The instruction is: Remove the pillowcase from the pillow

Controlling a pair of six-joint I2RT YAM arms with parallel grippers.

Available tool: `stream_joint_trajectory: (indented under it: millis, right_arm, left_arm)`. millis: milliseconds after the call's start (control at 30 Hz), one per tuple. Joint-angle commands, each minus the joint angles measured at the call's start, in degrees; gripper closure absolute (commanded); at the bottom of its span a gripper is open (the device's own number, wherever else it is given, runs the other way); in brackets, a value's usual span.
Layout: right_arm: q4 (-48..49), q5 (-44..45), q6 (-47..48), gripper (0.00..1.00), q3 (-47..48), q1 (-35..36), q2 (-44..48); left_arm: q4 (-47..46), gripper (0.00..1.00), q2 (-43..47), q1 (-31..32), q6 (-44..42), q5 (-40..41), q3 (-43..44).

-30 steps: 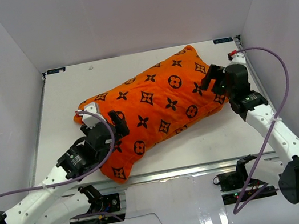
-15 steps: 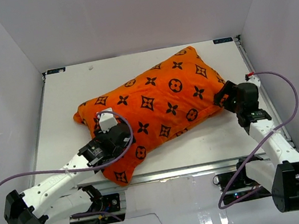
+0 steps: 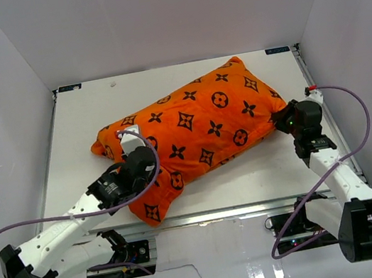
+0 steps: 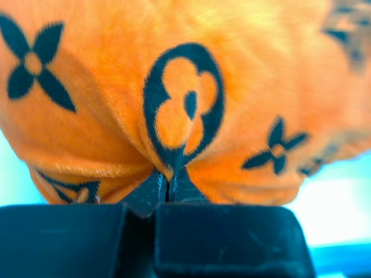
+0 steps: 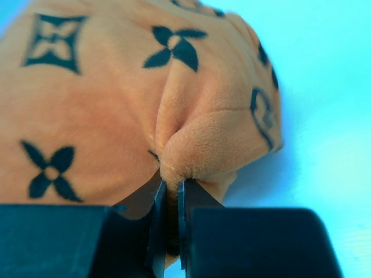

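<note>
our left gripper (image 4: 168, 188) is closed on a small fold of the pillowcase (image 3: 205, 125). its two dark fingers press together with orange plush bunched between the tips, just under a black ringed flower motif. from above, we see this gripper at the near-left end of the pillowcase, on its near side close to the corner. our right gripper (image 5: 170, 194) is clamped on the pillowcase too, pinching a puckered ridge of fabric at the right end, beside a rounded corner. the pillowcase lies diagonally across the white bench (image 3: 264, 175), plump and full, with its left end nearer us and its right end reaching toward the far right corner. it covers the pillow completely, so the pillow itself is hidden from us in all three views.
</note>
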State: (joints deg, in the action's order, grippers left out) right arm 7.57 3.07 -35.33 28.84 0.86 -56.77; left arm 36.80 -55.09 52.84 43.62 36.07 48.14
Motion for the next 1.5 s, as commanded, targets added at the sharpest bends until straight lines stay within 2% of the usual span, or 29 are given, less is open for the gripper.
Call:
stream_joint_trajectory:
  millis: [0, 133, 267, 433, 500, 533, 567, 600, 633, 667, 733, 800, 867, 933, 967, 1033, 1167, 1233, 1333, 1367, 1467]
  right_arm:
    - [-3.85, 3.60, 3.16, 0.92, 7.27, -0.07, 6.30]
    - [-10.37, 6.94, 5.09, 0.92, 15.09, -0.07, 13.08]
    - [-14.60, 8.62, 7.38, 0.92, 24.14, -0.16, 16.95]
    - [-16.89, 7.57, 9.49, 0.92, 29.95, -0.07, 17.66]
    - [-17.42, 6.78, 9.32, 0.92, 30.14, -0.07, 17.40]
    - [-16.98, 5.55, 8.36, 0.92, 28.57, -0.07, 17.40]
    - [-14.63, 3.89, 7.83, 0.92, 25.42, -0.16, 17.14]
    - [-13.21, 3.87, 7.13, 0.92, 25.39, -0.16, 16.79]
    - [-11.98, 2.13, 6.16, 0.92, 22.08, -0.07, 15.48]
    - [-10.84, 1.16, 5.89, 0.92, 20.74, -0.07, 14.42]
    - [-8.55, -0.86, 5.63, 0.92, 18.54, -0.07, 12.14]
    - [-8.28, -1.66, 5.71, 0.92, 18.27, -0.07, 9.32]
    - [-6.54, -2.45, 6.15, 0.92, 18.53, -0.07, 8.53]
    - [-6.17, -2.46, 6.59, 0.92, 19.14, -0.07, 8.78]
    - [-6.17, -2.46, 6.59, 0.92, 19.32, -0.07, 8.96]
    - [-6.08, -2.54, 6.59, 0.92, 19.50, -0.07, 9.14]
    - [-5.99, -2.46, 6.50, 0.92, 19.94, -0.07, 8.44]
    - [-6.34, -2.46, 6.42, 0.92, 20.55, -0.16, 7.65]
    - [-6.69, -2.46, 6.24, 0.92, 20.56, 0.10, 7.90]
    - [-6.69, -2.46, 6.15, 0.92, 20.21, 0.10, 8.52]
    - [-7.04, -2.46, 6.68, 0.92, 19.94, 0.19, 9.40]
  left_arm:
    - [-4.19, 1.00, 3.93, 0.16, -6.94, -6.62, 9.84]
    - [-4.36, 1.00, 5.34, 0.16, -10.83, -10.93, 25.11]
    - [-4.36, 1.00, 4.12, 0.16, -14.25, -10.76, 34.36]
    - [-5.24, 1.00, 3.15, 0.07, -16.10, -9.45, 35.80]
    - [-6.90, 1.00, 2.36, 0.07, -16.81, -4.37, 33.52]
    - [-7.44, 0.96, 1.75, 0.16, -17.33, -2.08, 32.47]
    - [-7.88, 0.85, -0.26, 0.16, -18.55, 2.38, 30.28]
    - [-7.88, 0.85, -1.67, -0.02, -19.00, 4.42, 29.39]
    - [-7.53, 0.65, -3.34, -0.45, -19.18, 5.83, 28.68]
    - [-7.44, 0.55, -5.10, -1.50, -19.44, 6.02, 28.15]
    - [-7.00, 0.33, -10.37, -9.21, -18.92, -3.94, 28.06]
    - [-6.13, 0.23, -13.10, -17.02, -17.78, -14.40, 29.11]
    - [-5.42, 0.18, -15.48, -17.33, -19.35, -19.89, 32.18]
    - [-1.14, 0.15, -17.14, -17.24, -25.48, -26.89, 36.38]
    - [-1.11, 0.15, -17.85, -17.24, -25.51, -28.76, 38.24]
    - [1.61, 0.13, -18.56, -15.32, -29.10, -31.49, 40.10]
    - [3.11, 0.09, -20.31, -9.97, -35.26, -42.82, 40.63]
    - [3.37, 0.07, -21.72, -7.24, -38.23, -42.93, 40.72]
    - [7.57, 0.06, -28.12, -1.08, -40.45, -37.41, 44.13]
    - [10.46, 0.07, -32.14, 1.71, -40.36, -31.74, 46.58]
    - [14.52, 0.07, -36.57, 6.64, -38.26, -21.44, 48.28]
